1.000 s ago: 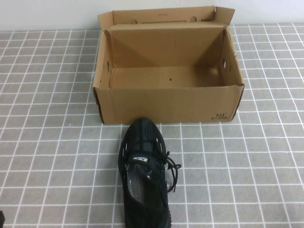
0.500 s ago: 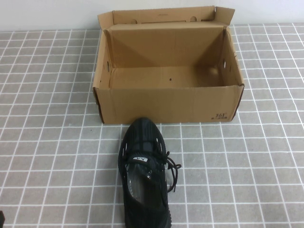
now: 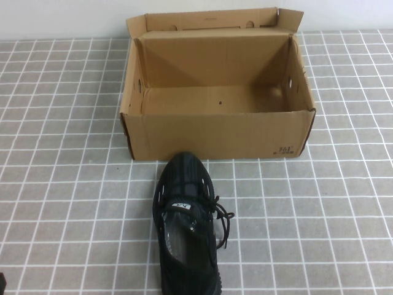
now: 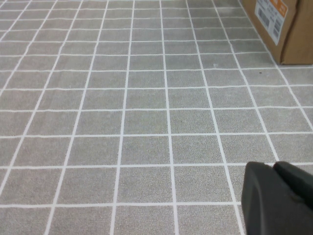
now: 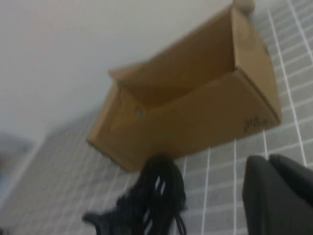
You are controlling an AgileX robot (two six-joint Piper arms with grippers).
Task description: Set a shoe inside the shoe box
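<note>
The black knit sneaker (image 3: 187, 227) lies on the tiled table, toe pointing at the front wall of the open brown cardboard shoe box (image 3: 215, 132), nearly touching it. The box is empty inside, with its flaps up. My left gripper (image 4: 274, 169) is shut and empty, low over bare tiles left of the box; a box corner with a label (image 4: 281, 24) shows in its view. My right gripper (image 5: 269, 159) is shut and empty, raised off the table on the near right side, facing the shoe (image 5: 146, 200) and the box (image 5: 195, 117). Neither gripper touches the shoe.
The table is covered in grey tiles with white grid lines (image 3: 319, 233). A white wall (image 3: 61, 15) runs behind the box. A dark sliver of the left arm (image 3: 2, 283) shows at the near left corner of the high view.
</note>
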